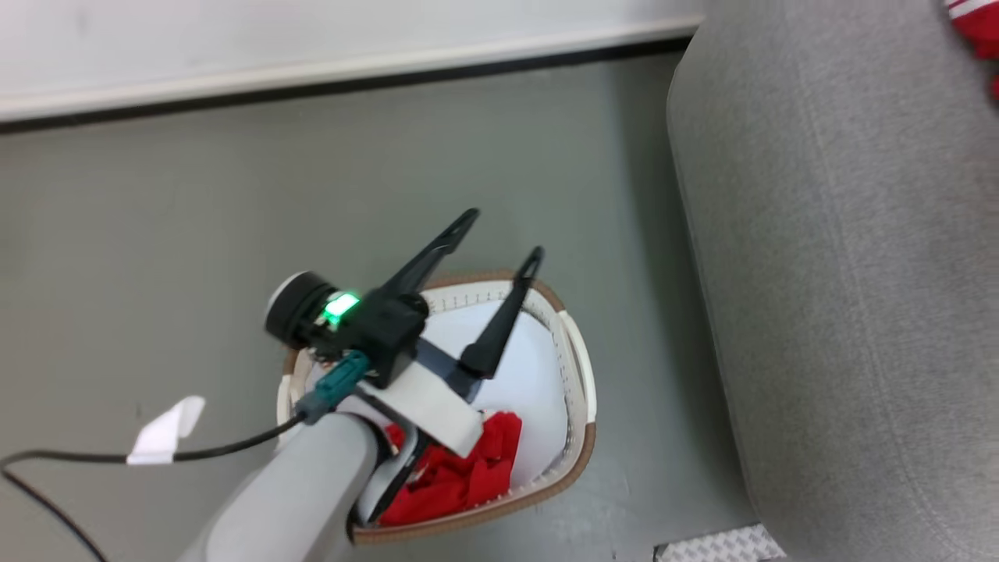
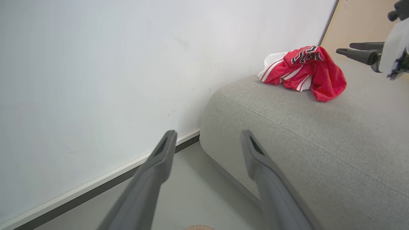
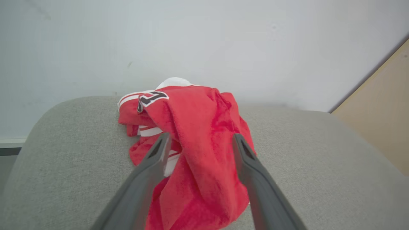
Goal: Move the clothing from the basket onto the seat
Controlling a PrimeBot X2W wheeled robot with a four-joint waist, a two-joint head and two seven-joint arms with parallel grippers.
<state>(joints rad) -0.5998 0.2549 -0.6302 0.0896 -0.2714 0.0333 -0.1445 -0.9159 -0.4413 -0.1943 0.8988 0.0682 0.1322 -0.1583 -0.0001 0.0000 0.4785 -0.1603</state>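
Floor (image 1: 195,218): grey, with a white wall (image 1: 312,39) behind and a white cable tag above it at left.
Basket (image 1: 581,437): on the floor just beside the seat. It holds a white sheet lining (image 1: 535,375) and a crumpled red garment (image 1: 460,476) at its near end.
Left claw (image 1: 505,232): fingers spread wide, empty, above the basket and clear of the red garment.
Seat (image 1: 843,273): grey fabric. It carries the clothing pile (image 3: 198,111), red with white trim and a number print.
Right claw (image 3: 200,135): fingers wide apart, empty, near the clothing pile.

Grey floor (image 1: 195,195) carries the basket (image 1: 581,453) beside the seat (image 1: 843,273) — red clothing (image 2: 303,72) heaped by the seat's wall-side edge.
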